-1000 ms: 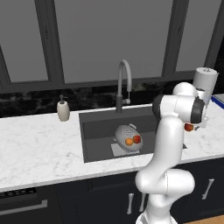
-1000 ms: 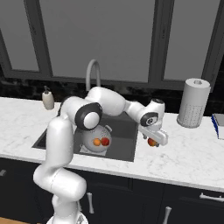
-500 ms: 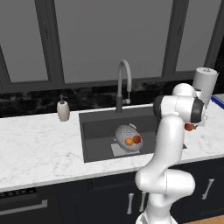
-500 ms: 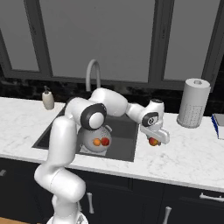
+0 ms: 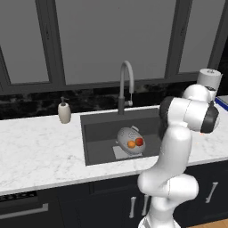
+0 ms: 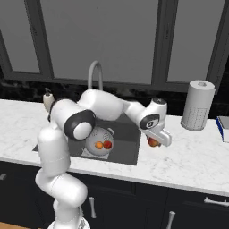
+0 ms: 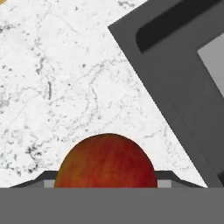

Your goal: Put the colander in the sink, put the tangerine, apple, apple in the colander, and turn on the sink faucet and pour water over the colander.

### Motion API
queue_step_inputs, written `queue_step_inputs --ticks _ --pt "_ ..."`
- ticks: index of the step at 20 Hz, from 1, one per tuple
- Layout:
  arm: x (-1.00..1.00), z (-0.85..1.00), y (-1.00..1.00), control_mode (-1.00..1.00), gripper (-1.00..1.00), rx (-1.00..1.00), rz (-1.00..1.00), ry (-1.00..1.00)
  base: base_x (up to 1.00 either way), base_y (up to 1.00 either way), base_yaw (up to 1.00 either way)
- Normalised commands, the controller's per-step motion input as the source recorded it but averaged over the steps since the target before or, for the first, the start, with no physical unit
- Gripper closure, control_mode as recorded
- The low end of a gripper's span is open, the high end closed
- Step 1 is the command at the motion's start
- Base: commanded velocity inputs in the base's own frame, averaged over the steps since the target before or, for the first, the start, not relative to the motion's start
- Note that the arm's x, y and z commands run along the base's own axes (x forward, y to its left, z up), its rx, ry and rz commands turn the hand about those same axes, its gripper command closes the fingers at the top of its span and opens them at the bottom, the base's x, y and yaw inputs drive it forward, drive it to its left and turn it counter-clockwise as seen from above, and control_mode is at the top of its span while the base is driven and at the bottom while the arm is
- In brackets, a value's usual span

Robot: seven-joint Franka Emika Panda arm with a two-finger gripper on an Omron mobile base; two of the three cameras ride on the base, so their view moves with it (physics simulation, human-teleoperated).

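White marble counter (image 6: 192,154) surrounds the sink (image 5: 100,133), where the colander (image 5: 129,140) holds a tangerine (image 5: 131,144) and an apple (image 5: 140,141). Right of the sink, the gripper (image 6: 154,142) clasps the second apple (image 7: 106,162) above the counter.

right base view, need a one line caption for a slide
Gripper holds an apple above the counter beside the sink; colander already has two fruits.

A red apple (image 7: 106,161) fills the lower middle, above the white marble counter (image 7: 57,83); the dark sink (image 7: 183,83) corner lies at upper right.
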Motion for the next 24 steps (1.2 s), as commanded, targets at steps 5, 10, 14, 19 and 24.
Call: queue_step_inputs --ticks 5,10,14,19,24 --pt "-0.91 0.89 0.98 -1.0 1.0 -0.12 0.04 -0.32 0.0 0.0 0.0" --pt "-0.33 0.5 0.97 -1.0 1.0 -0.06 0.12 -0.25 0.0 0.0 0.0" --pt "0.03 0.17 0.66 -1.0 1.0 0.0 0.37 0.0 0.0 0.0 0.0" --pt "0.21 0.06 0.5 -1.0 1.0 0.0 0.45 0.11 0.0 0.0 0.0" --pt "0.24 -0.01 0.52 -1.0 1.0 0.0 0.2 -0.07 0.0 0.0 0.0"
